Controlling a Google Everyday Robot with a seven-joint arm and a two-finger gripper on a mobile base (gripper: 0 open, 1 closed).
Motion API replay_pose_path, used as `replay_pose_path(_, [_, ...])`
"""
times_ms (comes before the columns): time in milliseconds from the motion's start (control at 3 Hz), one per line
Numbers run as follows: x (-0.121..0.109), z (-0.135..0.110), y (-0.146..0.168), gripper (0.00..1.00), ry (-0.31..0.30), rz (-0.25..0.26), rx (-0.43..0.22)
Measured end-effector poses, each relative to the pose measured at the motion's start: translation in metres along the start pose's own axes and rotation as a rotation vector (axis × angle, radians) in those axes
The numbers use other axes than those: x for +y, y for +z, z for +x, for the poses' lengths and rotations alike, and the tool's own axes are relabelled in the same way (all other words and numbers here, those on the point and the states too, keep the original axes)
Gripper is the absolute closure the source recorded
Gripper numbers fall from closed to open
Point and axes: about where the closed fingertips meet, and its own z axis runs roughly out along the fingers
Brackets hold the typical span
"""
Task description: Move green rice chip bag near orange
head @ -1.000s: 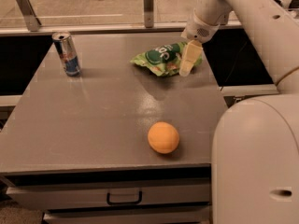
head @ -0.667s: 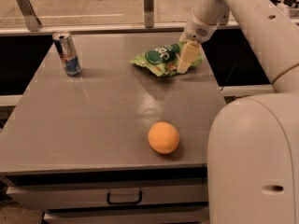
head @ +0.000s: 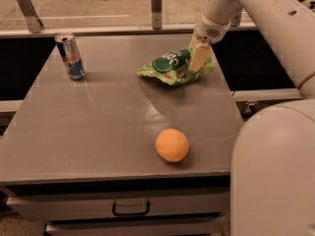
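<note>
Light-green and crinkly, the green rice chip bag [head: 167, 67] lies at the far right of the desk [head: 98, 132]. The pincer [head: 199, 58] now sits over the bag's right end; a second ago it stood just at that edge. It is closing on the pouch. The orange [head: 172, 145] rests near the front edge, well apart from the bag. We judge the grasp is under way and the carry toward the fruit has not begun.

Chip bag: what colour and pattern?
The chip bag is light green, dark green oval with white letters; camera view. The claw is at its right end.
</note>
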Motion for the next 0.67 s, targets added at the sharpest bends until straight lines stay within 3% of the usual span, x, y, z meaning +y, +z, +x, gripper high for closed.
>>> replay_pose_path(333, [0.025,-0.016,-0.024,0.99,-0.039,0.019,-0.031])
replay_pose_path(667, [0.077,-0.045,-0.050,1.00,-0.081,-0.008,-0.096])
